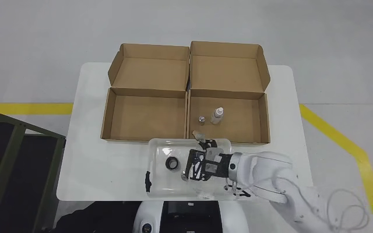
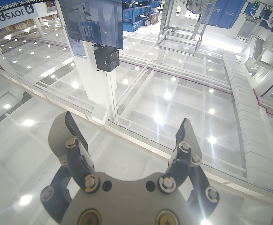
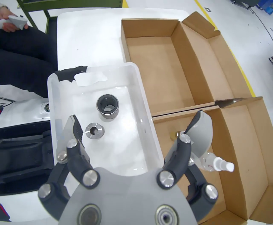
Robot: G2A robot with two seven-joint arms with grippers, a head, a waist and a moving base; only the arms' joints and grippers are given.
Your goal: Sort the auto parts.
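Just between the wide-open, empty right jaws, nearer one, lies the steel ring (image 3: 95, 130).

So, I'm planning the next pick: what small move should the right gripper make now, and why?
Probably shift it to centre over the silver collar: the open right gripper has one finger beside it, the other past the bin rim.

Reversed lettering on a white banner (image 2: 18, 11), also on a blue panel (image 2: 229, 14)
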